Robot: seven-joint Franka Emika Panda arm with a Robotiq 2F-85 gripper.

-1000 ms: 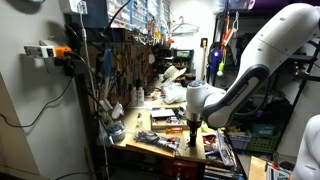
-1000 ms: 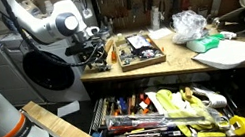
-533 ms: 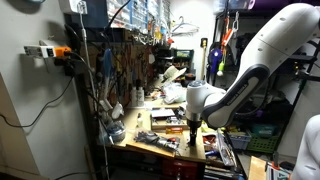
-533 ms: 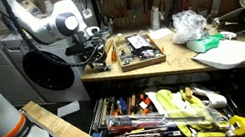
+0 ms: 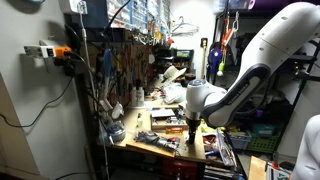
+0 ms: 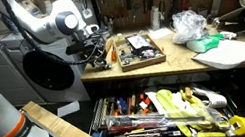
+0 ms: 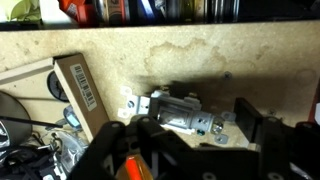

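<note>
In the wrist view, a small shiny silver metal part lay on the flat brown wooden bench top, in the middle of the frame. The black gripper came in from the bottom edge.

I think a good grab here would mean going straight down with the part kept in the middle of the gap. A slow squeeze would stop it rolling or popping out. The shallow wooden tray, with a white barcode sticker on its rim, sat close by at the left. The finger on that side would need care not to bump it.

The gripper was spread wide and held nothing. One dark finger showed at lower left and one at lower right, with the part between them. I could not tell if they touched it.

In an exterior view, the gripper pointed down at the bench, low and just right of the middle, on the big white robot arm.

In an exterior view, the gripper hung over the bench end, left of the middle, just beside the wooden tray. The part was too small to see there.
</note>
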